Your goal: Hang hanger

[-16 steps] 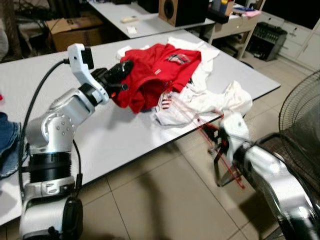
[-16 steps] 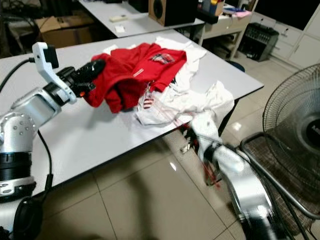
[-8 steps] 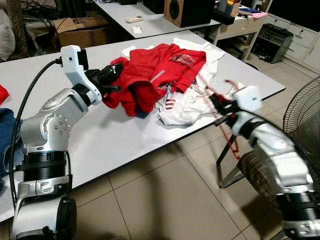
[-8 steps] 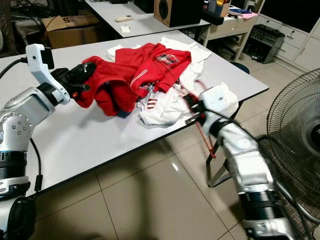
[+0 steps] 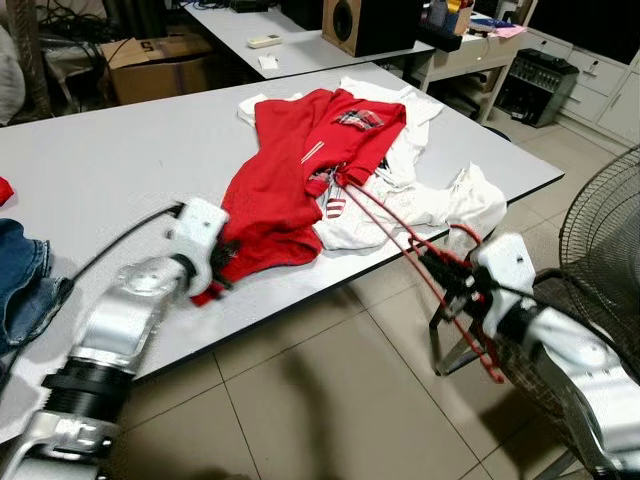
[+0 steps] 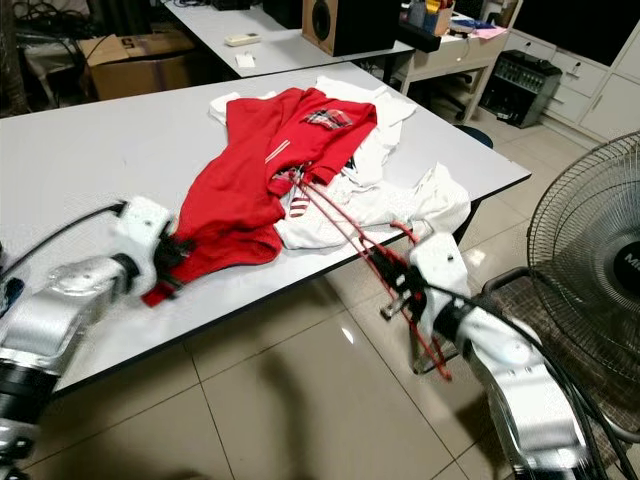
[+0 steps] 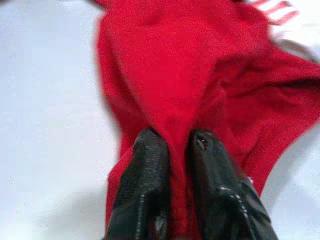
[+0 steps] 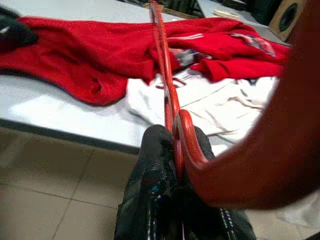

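Note:
A red garment [image 5: 285,190] lies stretched across the white table [image 5: 110,170], its hem reaching the front edge. My left gripper [image 5: 215,272] is shut on that hem; in the left wrist view red cloth [image 7: 200,75] is pinched between the black fingers [image 7: 145,185]. A red hanger [image 5: 400,240] runs from the garment's neck out past the table edge. My right gripper [image 5: 455,285] is shut on it below the table edge, the red bar [image 8: 167,95] clamped between the fingers [image 8: 152,170]. The hanger's far end sits at the collar, partly hidden by cloth.
White clothes [image 5: 425,200] are heaped beside the red garment. Blue jeans [image 5: 20,275] lie at the table's left. A standing fan [image 5: 600,230] is close behind my right arm. A second table with a speaker [image 5: 365,22] and a cardboard box [image 5: 160,65] stand behind.
My left gripper pulled the red garment toward the table's front edge, spreading it flat. My right gripper stayed off the table edge with the hanger, whose arm now reaches into the collar.

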{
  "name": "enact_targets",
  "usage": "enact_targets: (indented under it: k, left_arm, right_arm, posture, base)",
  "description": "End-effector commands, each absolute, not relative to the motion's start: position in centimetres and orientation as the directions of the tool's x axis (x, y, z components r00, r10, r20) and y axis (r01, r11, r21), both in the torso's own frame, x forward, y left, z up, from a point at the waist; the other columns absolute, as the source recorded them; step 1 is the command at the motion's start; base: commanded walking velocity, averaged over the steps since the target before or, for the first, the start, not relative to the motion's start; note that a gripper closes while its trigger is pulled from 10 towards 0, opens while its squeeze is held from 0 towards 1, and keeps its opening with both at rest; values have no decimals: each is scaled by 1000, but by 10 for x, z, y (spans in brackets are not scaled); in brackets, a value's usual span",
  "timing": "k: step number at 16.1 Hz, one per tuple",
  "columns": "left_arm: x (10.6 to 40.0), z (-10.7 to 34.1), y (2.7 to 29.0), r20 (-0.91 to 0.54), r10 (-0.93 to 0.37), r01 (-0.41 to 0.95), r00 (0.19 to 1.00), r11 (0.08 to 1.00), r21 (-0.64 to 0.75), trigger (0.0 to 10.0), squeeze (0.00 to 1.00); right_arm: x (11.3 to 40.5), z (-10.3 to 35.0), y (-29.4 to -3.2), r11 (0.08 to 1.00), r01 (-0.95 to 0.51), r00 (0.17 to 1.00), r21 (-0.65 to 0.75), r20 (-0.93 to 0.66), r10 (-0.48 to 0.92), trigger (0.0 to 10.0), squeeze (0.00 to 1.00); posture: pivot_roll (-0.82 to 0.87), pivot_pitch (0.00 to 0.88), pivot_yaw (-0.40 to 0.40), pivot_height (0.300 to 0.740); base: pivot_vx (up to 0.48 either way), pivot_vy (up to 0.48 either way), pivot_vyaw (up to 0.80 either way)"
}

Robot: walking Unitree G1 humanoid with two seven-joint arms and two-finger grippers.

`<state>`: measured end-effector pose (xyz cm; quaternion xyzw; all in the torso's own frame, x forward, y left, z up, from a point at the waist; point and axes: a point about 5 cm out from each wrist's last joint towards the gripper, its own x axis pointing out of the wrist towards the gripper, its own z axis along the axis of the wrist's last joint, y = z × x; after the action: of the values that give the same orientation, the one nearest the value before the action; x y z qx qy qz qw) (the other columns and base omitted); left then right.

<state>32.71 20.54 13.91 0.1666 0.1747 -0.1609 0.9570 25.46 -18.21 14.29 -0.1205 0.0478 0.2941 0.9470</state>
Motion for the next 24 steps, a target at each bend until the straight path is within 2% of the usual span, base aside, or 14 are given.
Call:
enact_targets:
  k: [1,5,6,7,8,9,11,14,16,18,20,21,23,24]
  left_arm:
    - [327,146,211,-353,-235,345,906,893,288,10000,1000]
    - [329,162,219,-269,-265,358,926,841,406,10000,1000]
    - [328,168,212,-234,-324,398,917,802,446,10000,1000]
    - [327,170,207,-215,-361,420,908,786,455,10000,275]
    - [324,170,200,-210,-420,469,883,756,457,10000,0]
    - [318,167,187,-224,-511,552,830,697,457,10000,0]
    - [315,159,181,-254,-542,591,801,651,475,10000,0]
    - [316,142,185,-335,-486,585,807,583,564,10000,0]
    - [313,132,188,-388,-483,619,785,573,538,10000,0]
    - [314,128,190,-399,-464,612,791,583,535,10000,0]
    - [327,133,199,-348,-364,504,864,606,616,10000,0]
    - [331,132,202,-355,-338,490,872,580,651,10000,0]
    - [335,130,201,-359,-334,490,871,563,665,7765,0]
    - [337,131,201,-350,-327,479,878,559,677,7686,0]
  right_arm:
    - [250,146,-184,798,-572,820,-191,-163,548,10000,0]
    - [240,142,-187,808,-565,823,-168,-183,538,10000,0]
    - [238,141,-189,811,-562,824,-165,-189,533,10000,0]
    - [237,141,-189,811,-562,825,-163,-192,532,10000,0]
    - [237,141,-189,811,-562,824,-162,-194,533,10000,0]
    - [236,142,-189,809,-565,822,-160,-197,535,10000,0]
    - [235,142,-189,808,-567,820,-159,-200,536,10000,0]
    - [234,142,-189,803,-575,814,-156,-203,544,10000,0]
    - [233,141,-188,799,-581,810,-154,-208,549,10000,0]
    - [232,141,-187,797,-583,808,-154,-209,551,10000,0]
    - [233,142,-185,795,-586,806,-155,-208,554,10000,0]
    - [233,142,-185,795,-586,806,-155,-206,554,10000,0]
    - [233,142,-184,794,-588,805,-155,-206,556,10000,0]
    - [233,143,-184,793,-589,805,-156,-206,557,10000,0]
  posture:
    - [7,0,-45,740]
    - [8,0,-41,740]
    - [6,0,-38,740]
    - [3,0,-38,740]
    - [3,0,-38,740]
    - [2,0,-38,740]
    - [2,0,-38,740]
    - [-2,0,-37,740]
    - [-1,0,-38,740]
    - [-1,0,-38,740]
    - [0,0,-36,740]
    - [-1,0,-37,740]
    - [-1,0,-37,740]
    - [-1,0,-37,740]
  base:
    - [0,0,0]
    - [0,0,0]
    - [0,0,0]
    - [0,0,0]
    - [0,0,0]
    - [0,0,0]
    - [0,0,0]
    - [0,0,0]
    - [0,0,0]
    - [0,0,0]
    - [0,0,0]
    - [0,0,0]
    - [0,0,0]
    - [0,0,0]
